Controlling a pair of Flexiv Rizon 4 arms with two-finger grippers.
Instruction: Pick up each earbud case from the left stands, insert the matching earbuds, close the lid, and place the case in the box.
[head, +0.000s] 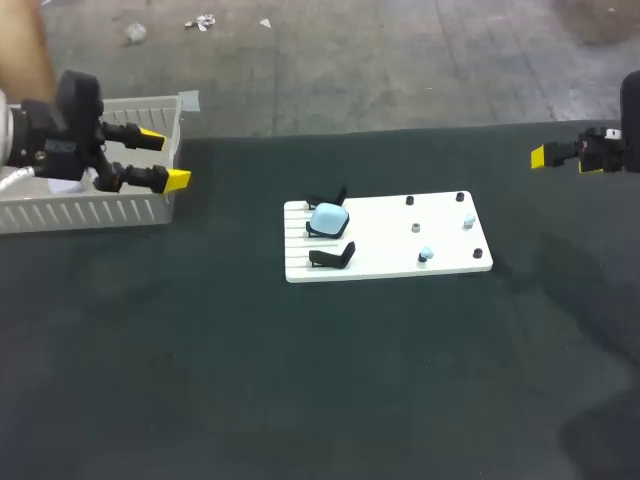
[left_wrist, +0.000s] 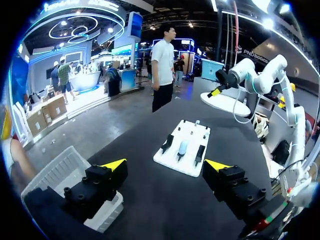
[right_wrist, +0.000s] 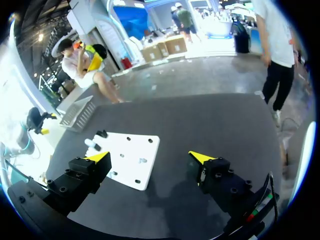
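Case (head: 328, 219) — long axis along wht board (head: 385, 255)

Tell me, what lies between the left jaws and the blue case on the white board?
Nothing but bare dark table, as the head view shows; the left wrist view agrees.

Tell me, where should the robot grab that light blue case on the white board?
Probably from above, pinching the light blue case at the two sides that face the empty black stands. Its rounded top is exposed, and the gaps beside it seem to leave room to reach in.
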